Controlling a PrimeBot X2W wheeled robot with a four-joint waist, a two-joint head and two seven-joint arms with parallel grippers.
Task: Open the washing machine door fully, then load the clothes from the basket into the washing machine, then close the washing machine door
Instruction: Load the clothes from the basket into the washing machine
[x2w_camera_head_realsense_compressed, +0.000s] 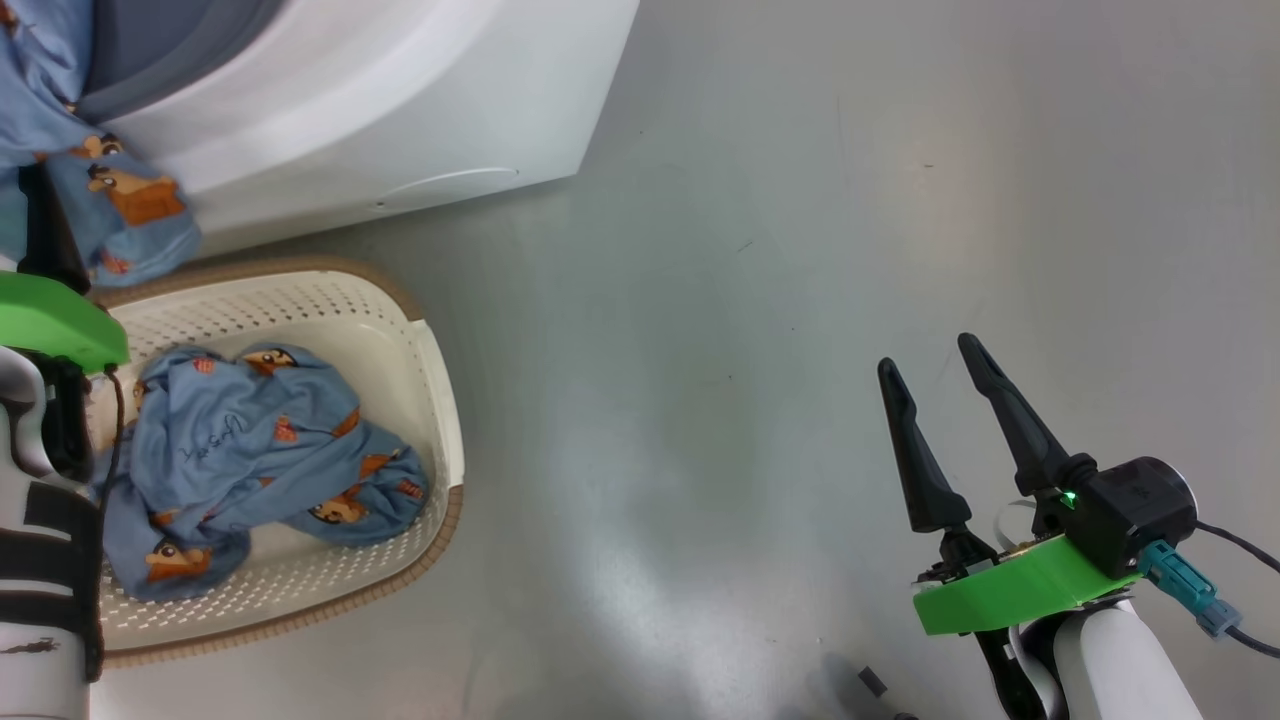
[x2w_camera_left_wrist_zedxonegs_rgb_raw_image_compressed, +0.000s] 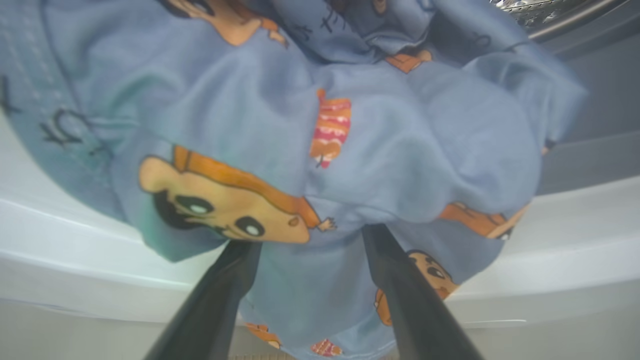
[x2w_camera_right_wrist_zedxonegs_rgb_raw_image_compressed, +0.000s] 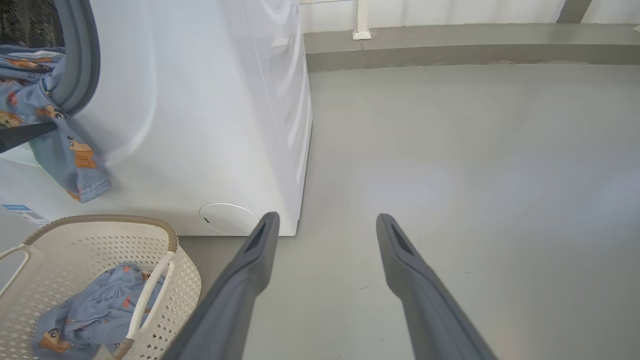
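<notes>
Left pincer (x2w_camera_left_wrist_zedxonegs_rgb_raw_image_compressed: 310, 236) agape beneath clothes (x2w_camera_left_wrist_zedxonegs_rgb_raw_image_compressed: 400, 150)

Smooth grey floor (x2w_camera_right_wrist_zedxonegs_rgb_raw_image_compressed: 475, 165) with soft glare patches and faint scuffs, low grey ledge (x2w_camera_right_wrist_zedxonegs_rgb_raw_image_compressed: 450, 47) along its far edge, white post base (x2w_camera_right_wrist_zedxonegs_rgb_raw_image_compressed: 361, 25) standing on that ledge, small dark scrap (x2w_camera_head_realsense_compressed: 872, 682) lying on the near floor
</notes>
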